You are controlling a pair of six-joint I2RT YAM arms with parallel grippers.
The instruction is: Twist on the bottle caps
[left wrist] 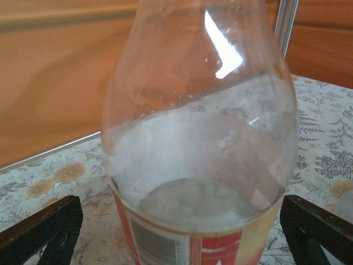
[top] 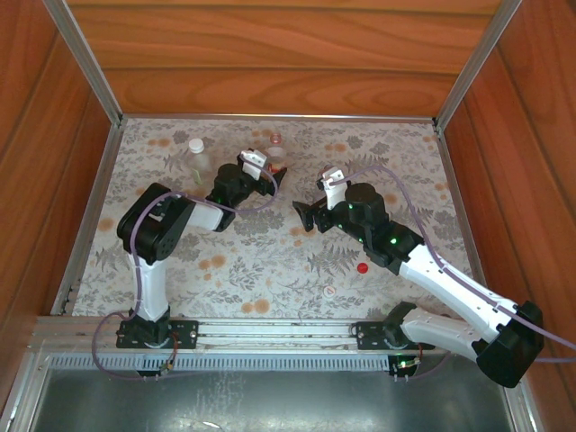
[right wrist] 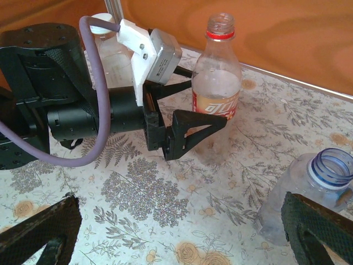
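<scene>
A clear bottle with a red-orange label (left wrist: 204, 138) stands uncapped between the fingers of my left gripper (left wrist: 179, 210). The jaws are open, with a gap on each side. This bottle (right wrist: 216, 83) and the left gripper (top: 274, 175) are at the back middle of the table. A wider clear bottle (top: 196, 160) to its left carries a white cap (top: 195, 144). My right gripper (right wrist: 181, 204) is open over bare cloth. A bluish, uncapped bottle (right wrist: 325, 182) is close to its right finger. A red cap (top: 363, 267) and a white cap (top: 329, 291) lie loose near the front.
Wooden walls (top: 270, 54) with metal corner posts (top: 85, 63) enclose the floral tablecloth (top: 261, 252) on three sides. A metal rail (top: 270, 328) with both arm bases runs along the near edge. The right arm (top: 432, 270) stretches across the right half.
</scene>
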